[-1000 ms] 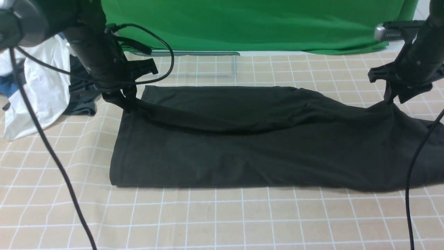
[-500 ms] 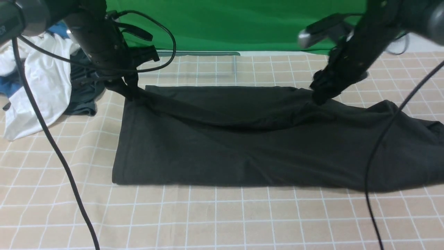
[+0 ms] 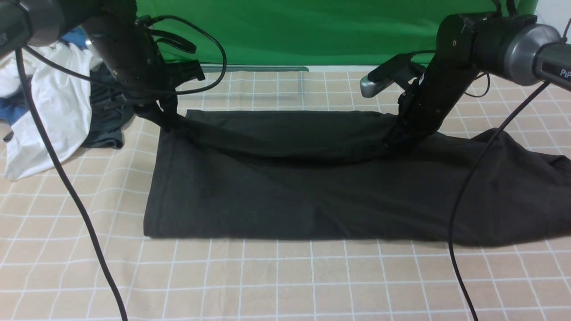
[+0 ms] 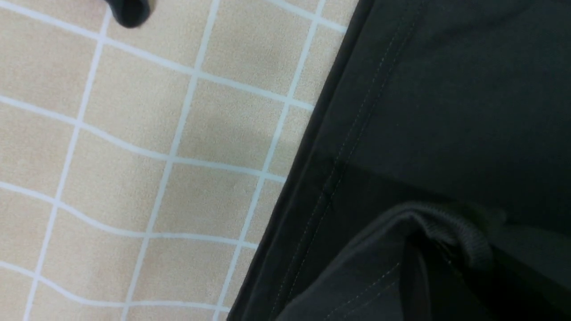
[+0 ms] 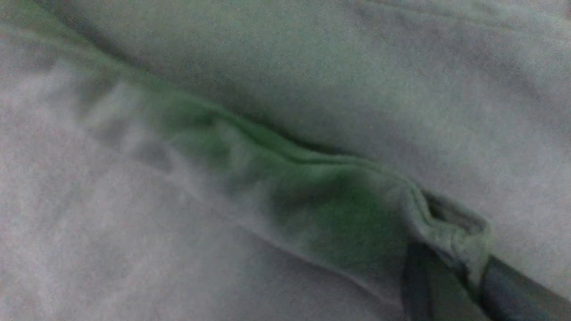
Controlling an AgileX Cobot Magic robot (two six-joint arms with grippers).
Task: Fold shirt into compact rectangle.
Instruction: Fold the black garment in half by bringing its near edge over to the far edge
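Whereas half a second ago our right gripper (image 3: 393, 143) only touched the far edge of the shirt (image 3: 312, 191), we now see it sunk lower into the fabric, its fingers (image 5: 417, 285) pressed together on a raised fold. Our left gripper (image 3: 163, 124) still pinches the shirt's far corner, held well above the checked tablecloth (image 3: 285, 281). The black shirt stretches between the two grippers, spreads toward us from them, and runs on to the right beyond the right one.
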